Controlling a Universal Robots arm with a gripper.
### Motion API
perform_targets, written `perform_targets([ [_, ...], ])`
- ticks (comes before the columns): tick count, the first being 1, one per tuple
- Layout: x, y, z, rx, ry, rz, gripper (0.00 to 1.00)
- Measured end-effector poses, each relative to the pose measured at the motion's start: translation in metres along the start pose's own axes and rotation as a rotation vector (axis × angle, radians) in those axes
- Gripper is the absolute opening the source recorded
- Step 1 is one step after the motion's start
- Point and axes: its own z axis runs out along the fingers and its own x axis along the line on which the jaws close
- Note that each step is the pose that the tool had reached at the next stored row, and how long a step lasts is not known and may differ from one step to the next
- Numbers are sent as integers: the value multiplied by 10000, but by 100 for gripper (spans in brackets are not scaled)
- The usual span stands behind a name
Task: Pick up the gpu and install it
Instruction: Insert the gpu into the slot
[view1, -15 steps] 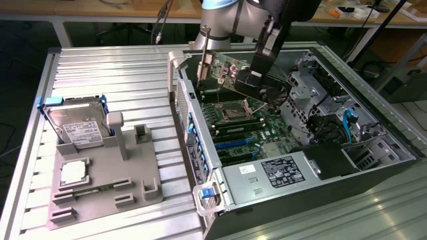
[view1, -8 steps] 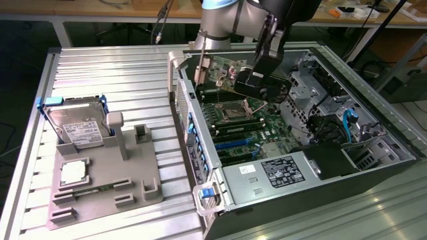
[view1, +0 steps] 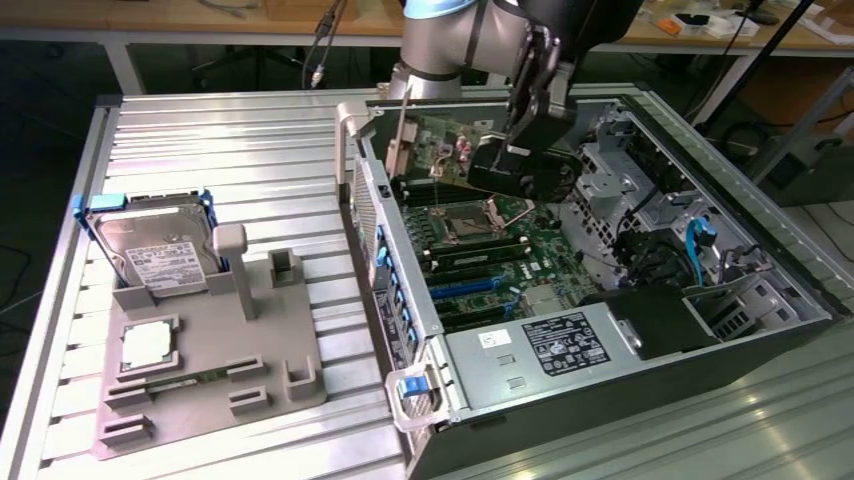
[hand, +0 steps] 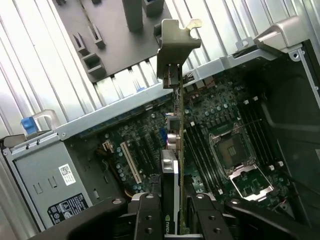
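The card (hand: 172, 165) hangs on edge over the open computer case (view1: 400, 290), above the motherboard (hand: 220, 115) and touching nothing there. Its silver bracket (hand: 172, 50) is at the end away from the claw (hand: 172, 212), out toward the case wall. The claw pinches the card, one finger flat on each face (hand: 148, 215).

The card looks light and stiff, but I judge it fragile. The bare board and its small parts would not take squeezing or twisting, so a flat grip on the faces near one end suits it, well away from the contact edge.

In the exterior view the card (view1: 434, 150) stands upright just beside the processor socket (view1: 474, 215). Outside the case, a grey tray (view1: 267, 350) on the table (view1: 214, 140) carries a hard drive (view1: 160, 255).
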Motion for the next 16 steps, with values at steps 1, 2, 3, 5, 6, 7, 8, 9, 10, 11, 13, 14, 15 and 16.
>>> perform_targets([
  [1, 0, 0, 0, -3, 4, -112, 27],
  [2, -1, 0, 0, -9, 10, -268, 27],
  [3, -1, 0, 0, -15, 18, -460, 27],
  [5, 0, 0, 0, -25, 29, -757, 27],
  [6, -1, 0, 0, -30, 33, -900, 27],
  [7, -1, 0, 0, -34, 39, -1035, 27],
  [8, 0, 0, 0, -42, 48, -1253, 27],
  [9, 0, 0, 0, -46, 51, -1371, 27],
  [10, 0, 0, 0, -46, 53, -1402, 27],
  [11, -2, -4, -1, -48, 54, -1411, 27],
  [13, -31, -73, -2, -51, 57, -1513, 27],
  [14, -39, -92, -2, -52, 57, -1534, 27],
  [15, -54, -127, -3, -54, 60, -1632, 27],
  [16, -58, -138, -3, -58, 64, -1720, 27],
])
